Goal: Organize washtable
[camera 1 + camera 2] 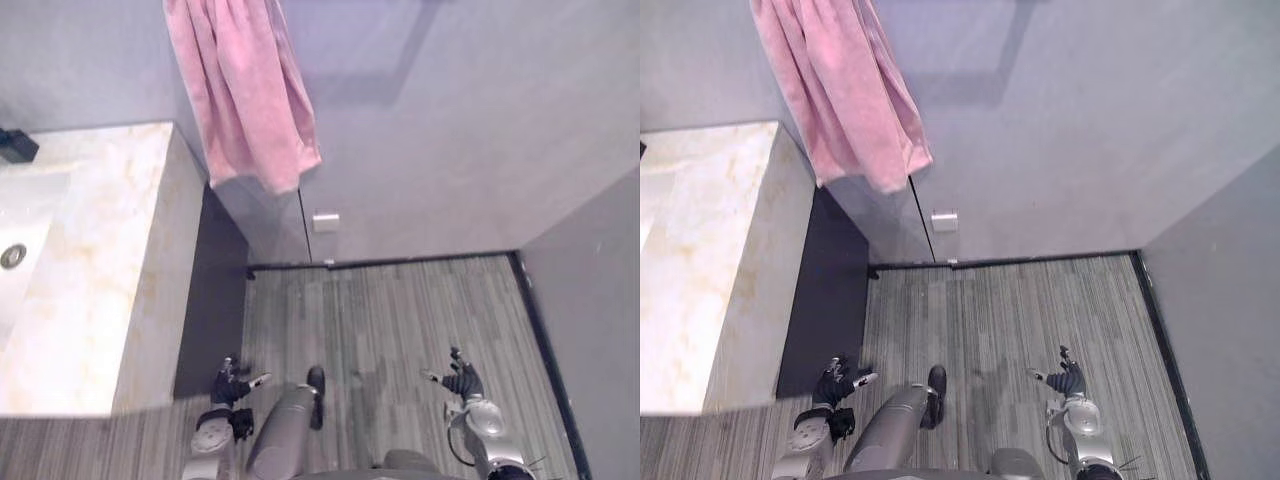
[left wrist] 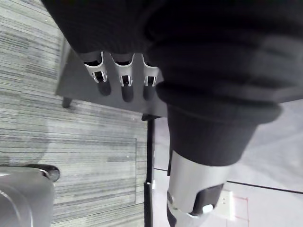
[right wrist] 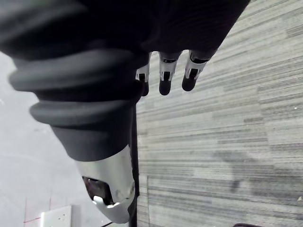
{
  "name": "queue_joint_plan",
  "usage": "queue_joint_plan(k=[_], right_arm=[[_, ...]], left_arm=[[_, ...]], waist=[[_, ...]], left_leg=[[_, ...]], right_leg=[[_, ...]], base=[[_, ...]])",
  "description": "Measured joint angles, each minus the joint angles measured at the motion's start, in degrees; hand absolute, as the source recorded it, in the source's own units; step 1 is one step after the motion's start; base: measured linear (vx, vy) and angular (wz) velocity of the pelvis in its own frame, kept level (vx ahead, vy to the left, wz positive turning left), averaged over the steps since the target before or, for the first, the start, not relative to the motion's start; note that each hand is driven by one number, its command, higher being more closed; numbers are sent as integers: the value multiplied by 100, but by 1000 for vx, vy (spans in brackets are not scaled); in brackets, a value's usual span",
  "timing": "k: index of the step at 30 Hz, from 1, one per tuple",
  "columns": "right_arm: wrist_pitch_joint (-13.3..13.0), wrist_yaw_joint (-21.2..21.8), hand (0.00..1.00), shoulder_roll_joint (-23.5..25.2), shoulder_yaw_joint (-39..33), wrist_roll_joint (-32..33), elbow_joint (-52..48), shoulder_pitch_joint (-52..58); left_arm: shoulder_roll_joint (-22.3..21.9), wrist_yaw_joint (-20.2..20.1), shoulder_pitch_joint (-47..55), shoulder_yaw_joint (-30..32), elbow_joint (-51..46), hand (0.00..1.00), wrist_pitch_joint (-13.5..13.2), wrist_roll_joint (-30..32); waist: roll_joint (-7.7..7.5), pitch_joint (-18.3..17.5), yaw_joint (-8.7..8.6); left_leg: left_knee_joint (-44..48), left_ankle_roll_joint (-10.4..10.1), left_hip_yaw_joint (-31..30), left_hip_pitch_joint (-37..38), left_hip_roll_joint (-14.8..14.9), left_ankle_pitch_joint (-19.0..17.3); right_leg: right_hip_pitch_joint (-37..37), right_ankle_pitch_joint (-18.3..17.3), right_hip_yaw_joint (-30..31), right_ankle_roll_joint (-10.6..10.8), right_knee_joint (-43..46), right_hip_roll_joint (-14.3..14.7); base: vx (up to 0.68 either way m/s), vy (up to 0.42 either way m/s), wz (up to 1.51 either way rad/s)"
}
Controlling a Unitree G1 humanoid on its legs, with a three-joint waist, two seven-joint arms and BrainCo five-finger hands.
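Nearest: the left hand (image 1: 232, 385) hangs low beside the front corner of the pale veined marble surface (image 1: 100, 250), fingers relaxed and spread, holding nothing. The right hand (image 1: 462, 381) hangs well to the right of that surface, likewise released and empty. Both are above the grey striped plank floor (image 1: 380, 310).

The surface is polished stone with square edges, over a dark side panel (image 1: 215, 290). A white basin (image 1: 25, 215) is sunk into it. A small black object (image 1: 16, 147) sits at its back edge; what it is cannot be told.

Beyond the surface's far right corner, a white wall socket (image 1: 325, 221) sits low on the smooth grey wall (image 1: 450, 130). Above it hangs a pink terry towel (image 1: 245, 100), in loose folds.

Judgement: the towel should be light, soft and limp, and is best pinched at a bunched lower fold.
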Motion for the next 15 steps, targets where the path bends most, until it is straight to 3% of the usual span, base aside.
queue_joint_plan(k=[2, 5, 6, 7, 8, 10, 13, 14, 15], right_arm=[[27, 16, 0, 90, 36, -45, 12, 5], [31, 18, 0, 139, 39, -95, -22, 22], [30, 16, 0, 139, 38, -94, -19, 48], [31, 15, 0, 144, 38, -94, -20, 56], [22, 9, 0, 176, 34, -92, 6, 119], [67, 12, 0, 141, 27, -93, 204, 148], [53, 8, 0, 192, 29, -91, 89, 219], [44, 4, 0, 197, 31, -81, 90, 227], [44, 1, 0, 192, 30, -70, 90, 231]], left_arm=[[-12, 12, -18, 4, -6, 0, -2, 2], [-52, 9, -112, 14, -10, 0, -11, 0], [-116, 6, -97, 18, -2, 0, -17, 0], [-121, 6, -73, 12, -2, 0, -17, 6], [-96, 1, -23, 17, 44, 0, -17, 44], [-195, 4, -26, 30, 202, 0, 0, 47], [-322, -1, 119, 85, 148, 0, -2, 43], [-352, -5, 132, 91, 136, 0, -5, 38], [-360, -5, 139, 92, 136, 0, -5, 38]], waist=[[5, -4, -5], [4, -11, -32], [-31, -80, -89], [-62, -110, -117], [-177, -176, -131], [-43, -293, -99], [103, -334, -64], [117, -332, 19], [119, -329, 31]], left_leg=[[-212, 62, -88, 610, -11, -96], [-591, 63, -303, 1195, 54, -95], [-688, 23, -435, 1341, 67, -110], [-738, -47, -453, 1401, 53, -148], [-759, -241, -571, 1471, -7, -294], [-706, -360, -692, 1528, 183, -373], [546, -833, -453, 1063, 461, -475], [1240, -901, -108, 760, 668, -554], [1339, -853, 22, 726, 782, -605]], right_leg=[[-578, -202, -130, -320, 616, -13], [-1030, -373, -358, -383, -382, 113], [-1144, -267, -280, -348, -1609, 238], [-1127, -103, -255, -363, -2076, 273], [-1089, 939, -164, -606, -2898, 256], [-903, 940, -301, -659, -3040, 358], [-363, 923, -551, -765, -3598, 514], [-61, 953, -569, -821, -3831, 555], [70, 952, -571, -824, -3905, 561]], base=[[569, 82, 20], [365, -17, 44], [333, -79, 58], [406, -113, 78], [273, -100, 61], [350, -143, 45], [301, -140, 29], [230, -93, 8], [204, -43, -1]])
